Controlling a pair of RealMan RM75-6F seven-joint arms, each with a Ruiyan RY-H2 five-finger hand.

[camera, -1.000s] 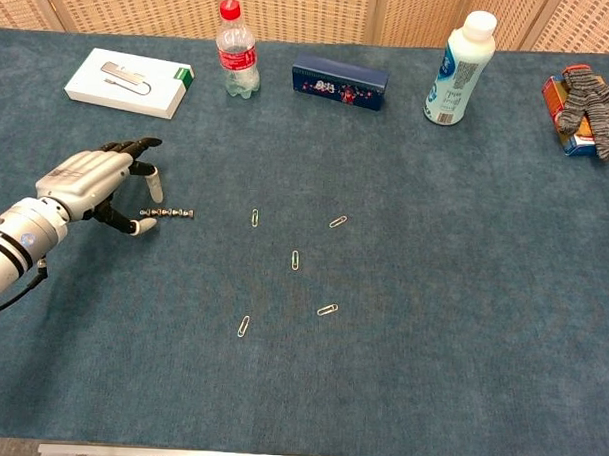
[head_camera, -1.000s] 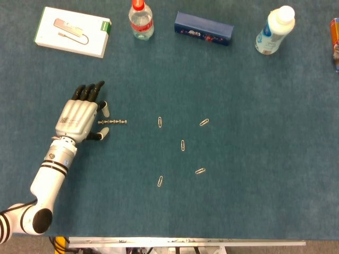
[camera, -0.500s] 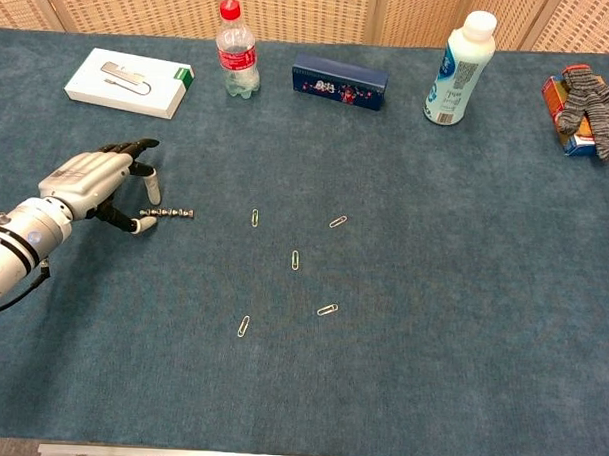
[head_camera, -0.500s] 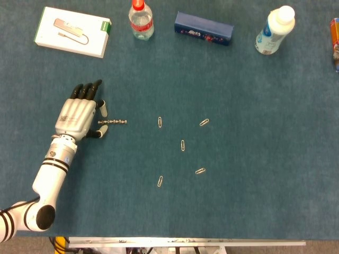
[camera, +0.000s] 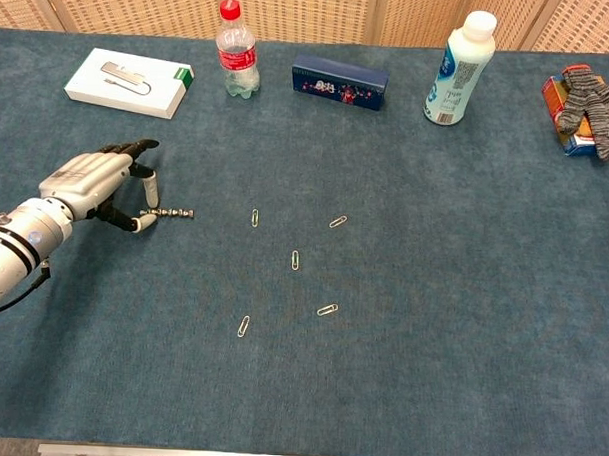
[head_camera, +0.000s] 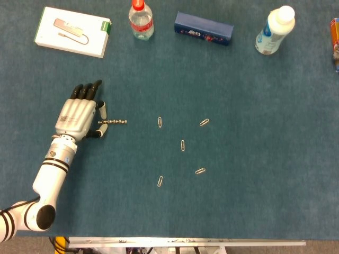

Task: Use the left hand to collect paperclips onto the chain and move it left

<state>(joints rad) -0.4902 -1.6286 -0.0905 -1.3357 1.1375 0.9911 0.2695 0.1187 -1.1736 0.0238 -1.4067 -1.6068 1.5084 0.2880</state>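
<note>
Between the left hand's point(head_camera: 78, 117) pinching thumb and fingertip, a short beaded metal chain point(head_camera: 112, 122), straight on the table

Over the last second the left hand point(head_camera: 78, 117) has drawn a little to the left across the counter point(head_camera: 249, 106) and closed in on the chain point(head_camera: 113, 122). Its thumb and the finger above it, apart from the chain's left end before, now meet at that end; in the chest view the fingertips point(camera: 142, 222) pinch the left end of the chain point(camera: 171, 213). The chain itself has barely shifted.
</note>
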